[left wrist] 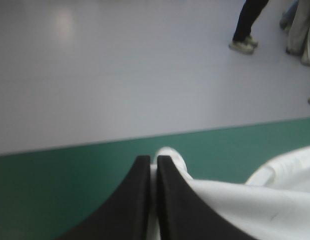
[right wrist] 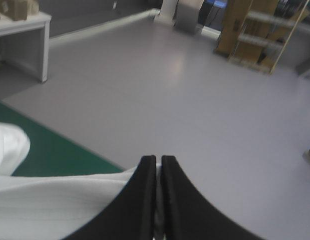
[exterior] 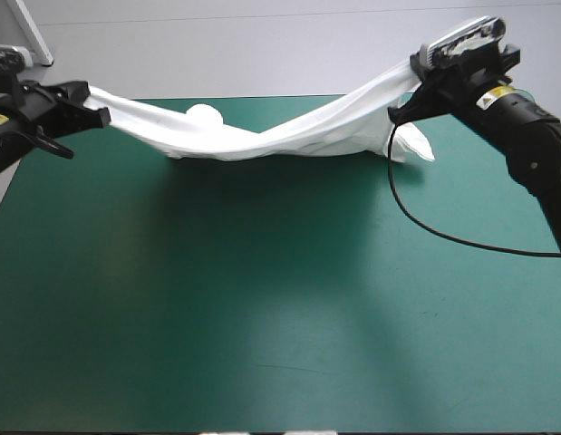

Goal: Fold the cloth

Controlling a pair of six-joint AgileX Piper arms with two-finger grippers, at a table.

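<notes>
The near half of the table's teal-green cover (exterior: 262, 326), filling the lower part of the high view, is a smooth matte sheet. Farther up the frame, close to the table's far edge, the T-shirt (exterior: 262, 140) is a long, soft white band strung from upper left to upper right. It is creased along its length and sags in the middle, low over the cover, and a loose end droops at the right. The left gripper (left wrist: 152, 161) has its black fingers pressed almost together on one end of the fabric, with a rounded white fold poking out past their tips. The right gripper (right wrist: 158, 159) pinches the other end the same way. A small yellow label (exterior: 498, 93) on the right arm is too small to read.
</notes>
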